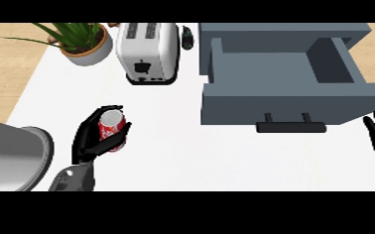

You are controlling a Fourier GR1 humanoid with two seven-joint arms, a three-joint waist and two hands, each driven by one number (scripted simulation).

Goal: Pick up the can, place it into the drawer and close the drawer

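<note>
Your left hand (83, 140) is curled round the red can (111, 127). Its fingers wrap the can's far and left side, and the thumb closes in on the right. The can's silver top shows between them, turned toward the counter's far edge. You have the can over the left part of the white counter (219, 158), nearer the near edge than the far one. From this angle you cannot tell whether its base is touching the surface.

The grey drawer (271, 101) stands pulled open by the counter's right edge, well apart from the can. Its front panel faces you and carries a black handle (290, 127). The inside behind that panel is bare grey.

Only a thin black sliver of your right hand (370, 131) shows, at the counter's right edge just beside the drawer front. You cannot tell how its fingers are set.

Along the far edge, a white toaster (149, 52) stands left of the drawer. A small dark object (187, 37) sits just behind the toaster's right corner, too small to name. A potted plant (85, 43) in a pale pot stands at the far left corner, just beside the toaster. At the near left corner, a round grey metal pan (21, 154) sits left of your forearm, partly out of view.
</note>
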